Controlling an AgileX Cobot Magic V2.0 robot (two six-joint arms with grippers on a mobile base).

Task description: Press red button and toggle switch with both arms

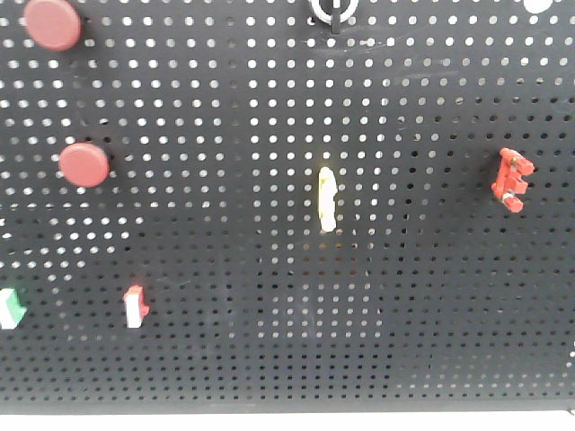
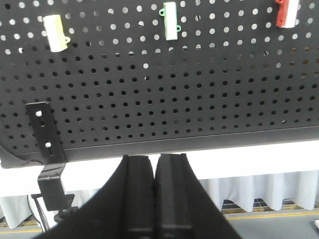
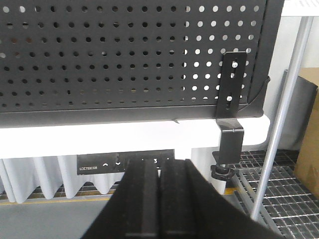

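Two round red buttons are mounted on the black pegboard (image 1: 404, 296), one at the top left (image 1: 52, 22) and one below it (image 1: 84, 164). A pale yellow switch (image 1: 328, 199) sits mid-board and a red switch (image 1: 511, 178) at the right. Neither arm shows in the front view. My left gripper (image 2: 156, 158) is shut and empty, below the pegboard (image 2: 149, 99) bottom edge, under a green-white switch (image 2: 170, 20). My right gripper (image 3: 159, 163) is shut and empty too, below the board's lower right corner (image 3: 99, 59).
Small red-white (image 1: 136, 306) and green-white (image 1: 9, 308) switches sit low on the left, and a black knob (image 1: 333, 11) is at the top. Black clamp brackets (image 2: 46, 132) (image 3: 232, 99) hold the board to a white table edge. A metal pole (image 3: 281, 119) and cardboard box (image 3: 309, 129) stand right.
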